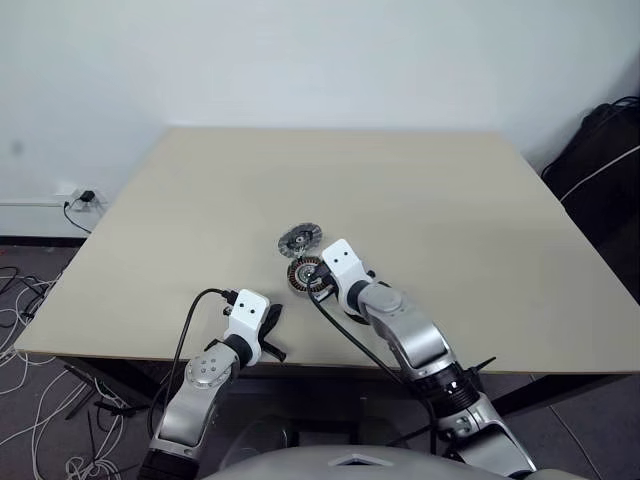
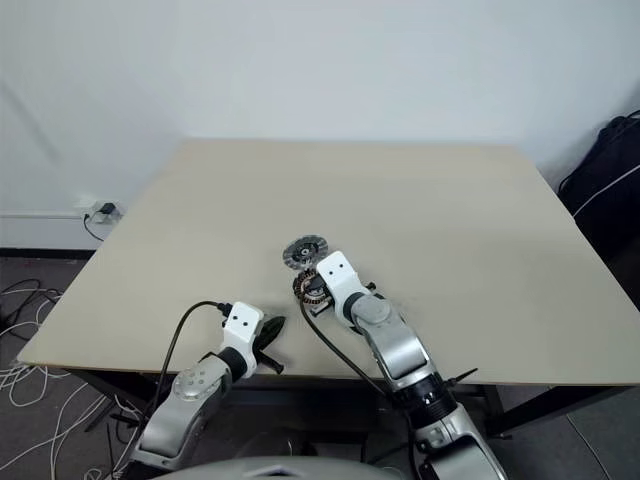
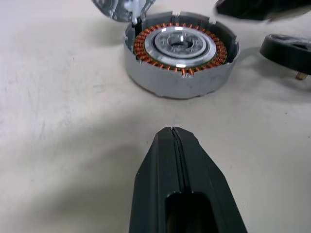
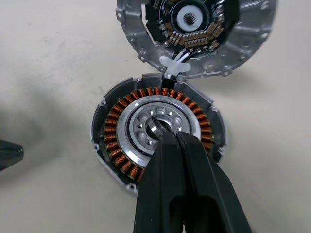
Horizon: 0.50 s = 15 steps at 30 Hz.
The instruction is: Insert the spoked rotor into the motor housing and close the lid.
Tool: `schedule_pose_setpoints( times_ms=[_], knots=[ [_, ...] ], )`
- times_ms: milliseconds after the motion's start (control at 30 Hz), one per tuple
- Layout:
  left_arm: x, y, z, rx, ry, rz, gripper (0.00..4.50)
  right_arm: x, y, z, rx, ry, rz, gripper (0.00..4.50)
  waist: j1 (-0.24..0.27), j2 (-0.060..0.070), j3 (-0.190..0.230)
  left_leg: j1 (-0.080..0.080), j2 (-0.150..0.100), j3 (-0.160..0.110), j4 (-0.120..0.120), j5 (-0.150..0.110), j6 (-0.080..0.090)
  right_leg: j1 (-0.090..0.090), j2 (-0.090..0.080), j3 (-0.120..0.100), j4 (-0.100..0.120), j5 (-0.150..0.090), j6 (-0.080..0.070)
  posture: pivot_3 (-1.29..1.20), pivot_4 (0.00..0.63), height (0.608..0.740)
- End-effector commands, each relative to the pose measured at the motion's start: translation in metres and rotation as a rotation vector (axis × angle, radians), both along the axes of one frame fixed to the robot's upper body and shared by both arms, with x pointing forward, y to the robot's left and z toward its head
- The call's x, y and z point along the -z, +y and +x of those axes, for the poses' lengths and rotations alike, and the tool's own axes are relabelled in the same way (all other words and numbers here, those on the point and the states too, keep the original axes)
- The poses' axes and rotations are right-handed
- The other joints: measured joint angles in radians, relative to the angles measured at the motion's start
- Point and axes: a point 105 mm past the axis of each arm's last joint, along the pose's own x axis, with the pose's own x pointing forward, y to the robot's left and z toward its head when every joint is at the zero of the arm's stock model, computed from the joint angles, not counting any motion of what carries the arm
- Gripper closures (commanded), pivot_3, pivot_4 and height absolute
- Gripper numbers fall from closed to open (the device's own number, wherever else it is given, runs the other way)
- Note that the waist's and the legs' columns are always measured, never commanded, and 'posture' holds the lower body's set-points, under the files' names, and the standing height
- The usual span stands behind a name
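Note:
The motor housing (image 4: 158, 133) sits open on the table, coppery windings ringing a silver centre. The silvery lid (image 4: 245, 29) lies beside it, inner face up, joined to it by a white clip. My right gripper (image 4: 172, 133) is shut, empty, its tips over the housing's centre. My left gripper (image 3: 172, 132) is shut and empty, a short way back from the housing (image 3: 180, 53), near the table's front edge. A dark-rimmed round piece (image 3: 286, 48), apparently the spoked rotor, lies on the table beside the housing, partly cut off by the picture's edge.
The beige table (image 1: 420, 190) stretches wide behind and to both sides of the parts. Its front edge (image 1: 150, 352) runs close under my left arm. A black bag (image 1: 605, 150) stands off the table's right side. Cables lie on the floor at the left.

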Motion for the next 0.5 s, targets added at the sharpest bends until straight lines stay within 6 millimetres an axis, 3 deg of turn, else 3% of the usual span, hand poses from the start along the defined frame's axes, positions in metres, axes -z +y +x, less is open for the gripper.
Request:
schedule_pose_setpoints(
  times_ms=[33,500],
  knots=[
    [-0.017,-0.002,0.004,-0.002,-0.071,-0.013,4.5,-0.011,0.01,0.008,-0.016,-0.046,0.013,4.45,-0.001,0.0,0.0,0.0,0.0,0.0,0.0,0.0,0.0,0.0,0.0,0.0,0.0,0.0,0.0,0.0,0.0,0.74],
    [-0.018,-0.006,0.005,0.0,-0.075,-0.028,4.5,-0.01,0.022,0.025,-0.022,-0.071,0.003,4.45,-0.013,0.001,0.0,0.0,0.0,0.0,-0.001,0.001,-0.001,-0.001,0.002,0.0,0.001,0.0,-0.001,0.0,0.0,0.74]
  ],
)
